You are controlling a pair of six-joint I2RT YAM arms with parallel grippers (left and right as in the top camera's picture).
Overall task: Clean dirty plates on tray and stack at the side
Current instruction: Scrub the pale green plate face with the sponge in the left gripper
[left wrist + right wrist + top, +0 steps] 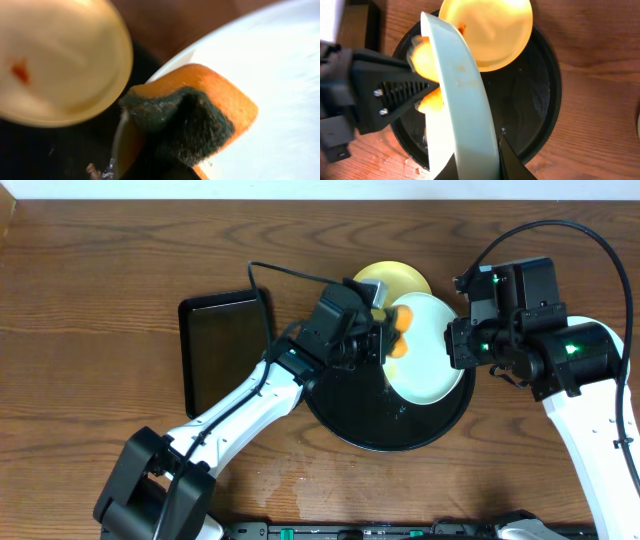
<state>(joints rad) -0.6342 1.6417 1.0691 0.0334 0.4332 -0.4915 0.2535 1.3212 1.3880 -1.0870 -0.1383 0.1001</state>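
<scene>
From overhead, the round tray [345,425] sits mid-table [100,280]. A mint plate [435,365] is held tilted above the tray's far right part, with the right fingers [453,345] pinching its right rim. The left fingers [381,332] are pressed onto a sponge [402,330], which is against the plate's face over the tray's far side. A yellow plate [395,277] lies on the tray's far rim. To the tray's left is a rectangular tray [225,350]. A third plate is partly seen to the right of the round tray, beyond the right arm; one plate is being scrubbed and the yellow one is waiting.

The left wrist view shows the sponge [195,117], orange with a dark green scouring side, touching the rim of the mint plate [280,75]. The yellow plate [65,55] is just beside it above the tray's black floor [25,155], and it carries an orange smear [20,71].

In the right wrist view, the mint plate [462,100] stands nearly on edge over the tray [535,100], glossy and pale, with only a faint mark on the side that shows. The right fingers [512,162] clamp its lower rim. The left fingers [395,92] hold the sponge [425,60] against its hidden face. The yellow plate [487,30] rests at the tray's far edge.
</scene>
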